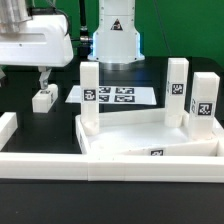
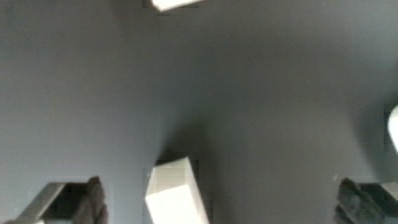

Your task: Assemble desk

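Observation:
The desk top (image 1: 130, 136) lies on the black table at the exterior view's right, with three white tagged legs standing upright in its corners: one (image 1: 90, 95) near the middle, two (image 1: 177, 90) (image 1: 203, 105) at the right. A loose leg (image 1: 43, 98) lies on the table at the left. My gripper (image 1: 42, 78) hangs just above it, open. In the wrist view the loose leg (image 2: 173, 192) shows between the spread fingers (image 2: 71, 202), nearer one of them, and my gripper (image 2: 221, 205) holds nothing.
The marker board (image 1: 110, 95) lies flat behind the desk top. Low white border wall pieces run along the front (image 1: 50, 162) and the left edge (image 1: 8, 125). The robot's white base (image 1: 115, 35) stands at the back.

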`<state>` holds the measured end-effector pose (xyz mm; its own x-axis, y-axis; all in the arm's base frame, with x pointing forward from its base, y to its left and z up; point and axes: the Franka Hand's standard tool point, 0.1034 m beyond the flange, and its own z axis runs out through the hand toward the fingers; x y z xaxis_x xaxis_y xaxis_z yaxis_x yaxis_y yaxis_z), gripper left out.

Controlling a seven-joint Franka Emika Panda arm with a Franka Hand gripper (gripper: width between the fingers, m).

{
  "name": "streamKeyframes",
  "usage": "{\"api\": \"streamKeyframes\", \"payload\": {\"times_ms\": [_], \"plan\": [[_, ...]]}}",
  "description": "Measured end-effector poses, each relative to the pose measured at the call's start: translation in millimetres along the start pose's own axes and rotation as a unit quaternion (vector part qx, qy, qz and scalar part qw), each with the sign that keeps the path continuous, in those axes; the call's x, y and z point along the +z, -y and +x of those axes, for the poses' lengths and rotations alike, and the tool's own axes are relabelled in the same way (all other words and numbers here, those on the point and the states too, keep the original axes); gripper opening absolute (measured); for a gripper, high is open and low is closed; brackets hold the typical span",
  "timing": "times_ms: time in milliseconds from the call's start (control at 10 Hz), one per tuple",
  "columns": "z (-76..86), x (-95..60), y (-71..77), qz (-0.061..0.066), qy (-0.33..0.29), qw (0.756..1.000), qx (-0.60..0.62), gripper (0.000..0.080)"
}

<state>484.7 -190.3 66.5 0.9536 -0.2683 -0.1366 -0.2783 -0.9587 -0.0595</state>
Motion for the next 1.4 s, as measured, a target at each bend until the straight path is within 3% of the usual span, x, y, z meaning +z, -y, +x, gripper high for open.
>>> {"api": "streamKeyframes", "payload": {"times_ms": [200,300,500,700,900,1100,1400], "plan": [[-10.7,7.2,-0.3,0.014,0.072,0.997,0.004,0.0649],[-13.3,11.7,-5.9,0.014,0.094,0.995,0.021,0.0649],[-34.8,24.0,-5.4,0.016,0.183,0.982,0.051,0.0649],[-30.6,23.8,-6.1,0.020,0.248,0.967,0.047,0.0649],[-39.3,27.2,-5.4,0.030,0.319,0.946,0.050,0.0649],[-51.9,39.4,-11.8,0.012,0.358,0.934,-0.005,0.0649],[-55.9,46.0,-15.5,0.009,0.407,0.913,-0.010,0.0649]]}}
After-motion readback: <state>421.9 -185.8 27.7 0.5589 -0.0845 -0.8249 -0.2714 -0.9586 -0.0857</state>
